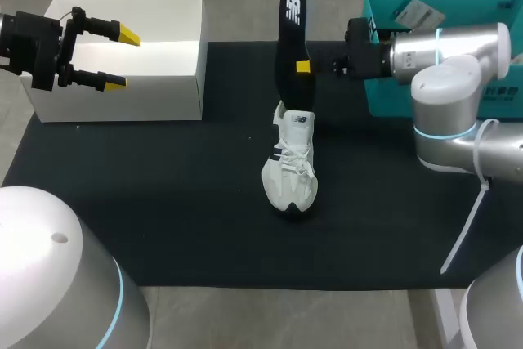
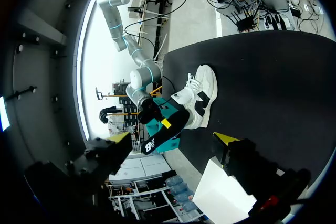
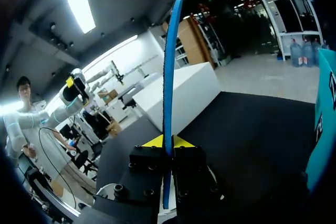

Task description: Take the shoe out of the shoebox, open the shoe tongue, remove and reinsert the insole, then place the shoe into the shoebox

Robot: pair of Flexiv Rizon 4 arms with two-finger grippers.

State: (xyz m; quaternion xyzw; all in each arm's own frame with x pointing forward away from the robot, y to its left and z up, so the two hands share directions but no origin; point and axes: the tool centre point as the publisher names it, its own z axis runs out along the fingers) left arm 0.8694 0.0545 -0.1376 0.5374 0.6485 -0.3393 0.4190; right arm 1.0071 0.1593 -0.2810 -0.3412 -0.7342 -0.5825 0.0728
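The shoe (image 1: 291, 169) stands on its sole near the middle of the black mat (image 1: 163, 202), toe pointing toward the robot and heel toward the far edge. It is white, with loose laces. The insole (image 1: 290, 38) rises upright over the heel end of the shoe (black on the face seen from the head view, blue along its edge in the right wrist view). Whether its lower end sits inside the shoe's opening or just above it is hard to tell from here.

The right gripper (image 1: 303, 67) comes in from the right and is closed on the insole low down. In the right wrist view the thin edge runs straight up between the two yellow tips, with a pad pressed to each face.

The left gripper (image 1: 121, 59) hangs over the left part of the white shoebox (image 1: 163, 87) at the far left of the mat. Its fingers are spread wide and hold nothing. A teal box (image 1: 388, 96) stands at the far right, behind the right arm.
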